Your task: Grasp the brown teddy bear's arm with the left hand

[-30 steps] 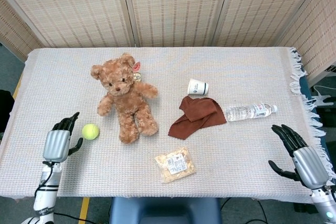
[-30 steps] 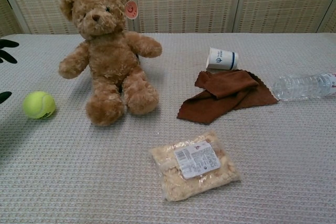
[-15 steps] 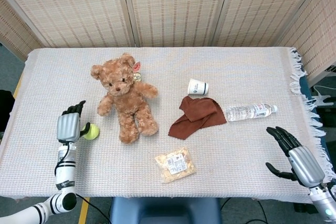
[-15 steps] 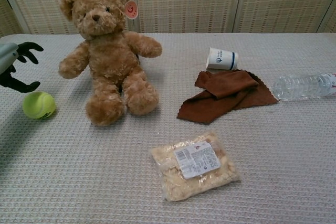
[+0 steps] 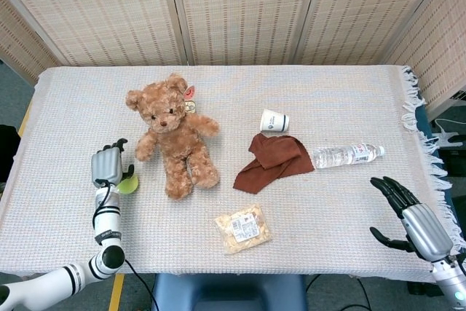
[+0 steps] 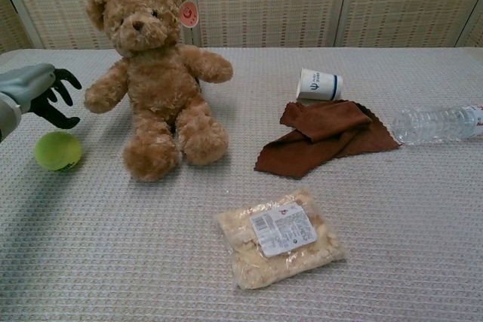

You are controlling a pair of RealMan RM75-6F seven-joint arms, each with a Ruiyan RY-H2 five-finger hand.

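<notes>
Teddy bear: brown, sitting upright left of table centre, head toward 12 o'clock, legs toward 6; unmoved across the last second.
Target arm: bear's arm on the camera-left side, stretched toward 8 o'clock, nothing touching it.
Left hand: has travelled inward from the table's left edge over the last second; now near the target arm, at about 9 o'clock from the paw, above the tennis ball.
Left fingers: spread and lightly curved, holding nothing; in the chest view pointed toward the paw, clear gap left.
Right hand: raised at the right edge, 4 o'clock from the bear; fingers apart, empty; slight shift only.
Meaning for the task: approach well under way, grasp not yet made; likely a short further reach toward 3 o'clock, then closing round the arm.
Risk: ball just below the hand, easily nudged.
Counts: one bear, one tennis ball, one paper cup, one brown cloth, one water bottle, one snack packet, two hands.
</notes>
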